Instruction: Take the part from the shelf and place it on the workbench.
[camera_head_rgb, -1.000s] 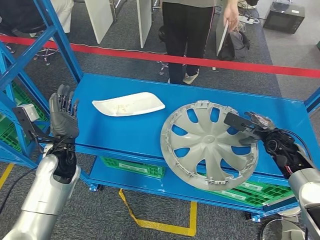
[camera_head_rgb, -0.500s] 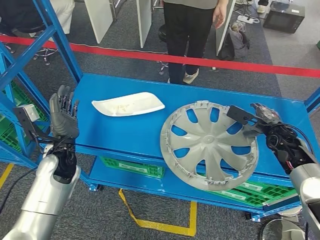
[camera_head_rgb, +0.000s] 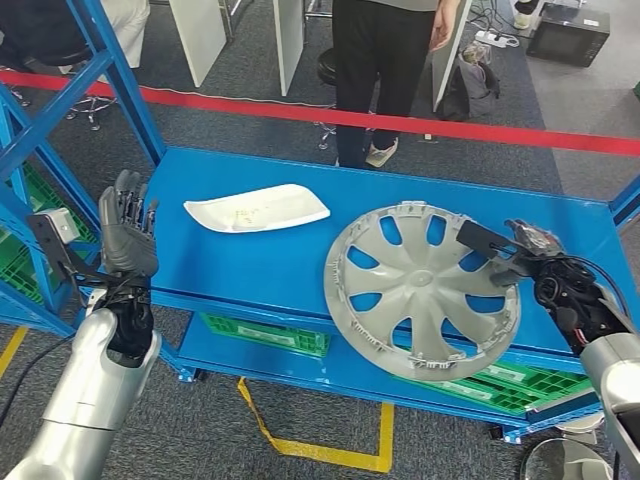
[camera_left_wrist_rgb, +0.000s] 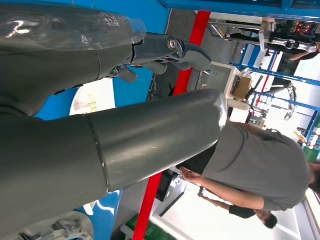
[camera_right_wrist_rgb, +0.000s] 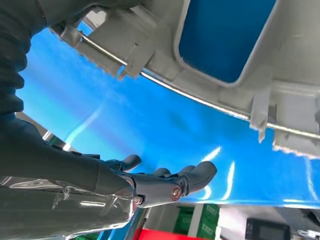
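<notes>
You have no legible text, label, brand, number or sign in any of these views.

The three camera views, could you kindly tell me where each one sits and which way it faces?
Head view: high on the body, looking forward and down at the blue shelf, hubcap, left hand and right hand.
Left wrist view: behind the left hand, facing a person beyond the red tape.
Right wrist view: behind the right hand, above the hubcap's rim.
Shared: hubcap and shelf, in the head and right wrist views.
</notes>
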